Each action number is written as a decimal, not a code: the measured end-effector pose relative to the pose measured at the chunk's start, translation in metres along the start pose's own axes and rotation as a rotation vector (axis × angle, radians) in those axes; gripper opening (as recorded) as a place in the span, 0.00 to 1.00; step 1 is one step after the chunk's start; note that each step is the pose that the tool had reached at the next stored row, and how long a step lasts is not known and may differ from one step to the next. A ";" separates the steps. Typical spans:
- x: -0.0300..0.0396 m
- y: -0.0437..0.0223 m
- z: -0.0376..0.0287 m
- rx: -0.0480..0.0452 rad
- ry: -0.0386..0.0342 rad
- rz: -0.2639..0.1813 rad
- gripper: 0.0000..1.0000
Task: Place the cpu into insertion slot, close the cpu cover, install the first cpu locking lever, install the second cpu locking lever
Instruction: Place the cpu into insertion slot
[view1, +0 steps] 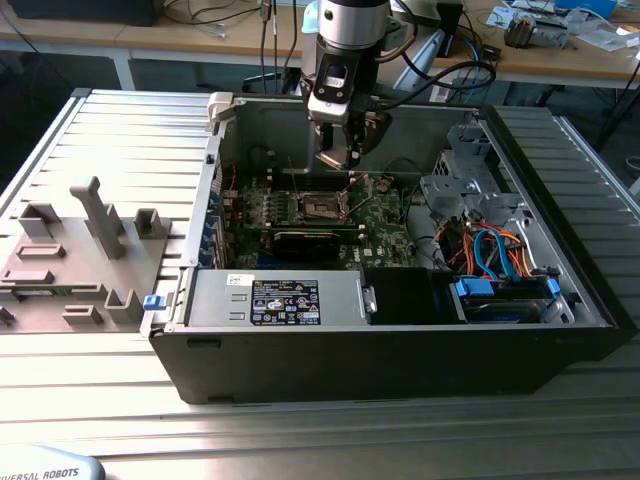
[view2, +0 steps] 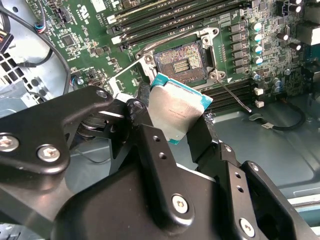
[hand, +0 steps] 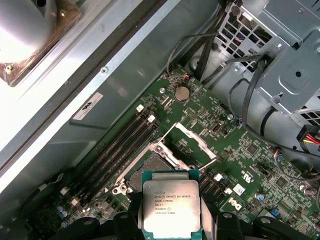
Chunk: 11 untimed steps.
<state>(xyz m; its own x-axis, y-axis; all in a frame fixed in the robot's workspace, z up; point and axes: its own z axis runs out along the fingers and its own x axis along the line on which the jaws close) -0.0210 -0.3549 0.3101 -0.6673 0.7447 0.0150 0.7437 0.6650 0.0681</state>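
The gripper (view1: 338, 158) clamps the cpu (view2: 177, 112) above the insertion slot (view2: 183, 62), inside an open computer case (view1: 400, 355) on a ribbed metal table (view1: 120, 130); cluttered wooden tables (view1: 200, 42) stand behind.

open computer case (view1: 400, 350) | power supply (view1: 285, 300) | grey fixtures (view1: 100, 220) | blue cables (view1: 490, 248)

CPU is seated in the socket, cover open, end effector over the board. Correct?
Not seated. The end effector holds the cpu above the insertion slot, whose contacts lie bare, in the second wrist view. The cpu cover is open, the end effector over the board.
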 end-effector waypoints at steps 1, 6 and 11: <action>0.0000 0.0000 0.0000 0.0000 0.0000 0.001 0.54; 0.0000 0.0000 0.0001 -0.0001 -0.0004 0.006 0.54; 0.0000 0.0000 0.0002 -0.0001 -0.0007 0.011 0.54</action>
<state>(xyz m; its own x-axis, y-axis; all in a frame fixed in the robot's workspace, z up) -0.0210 -0.3549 0.3099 -0.6594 0.7517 0.0151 0.7507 0.6571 0.0680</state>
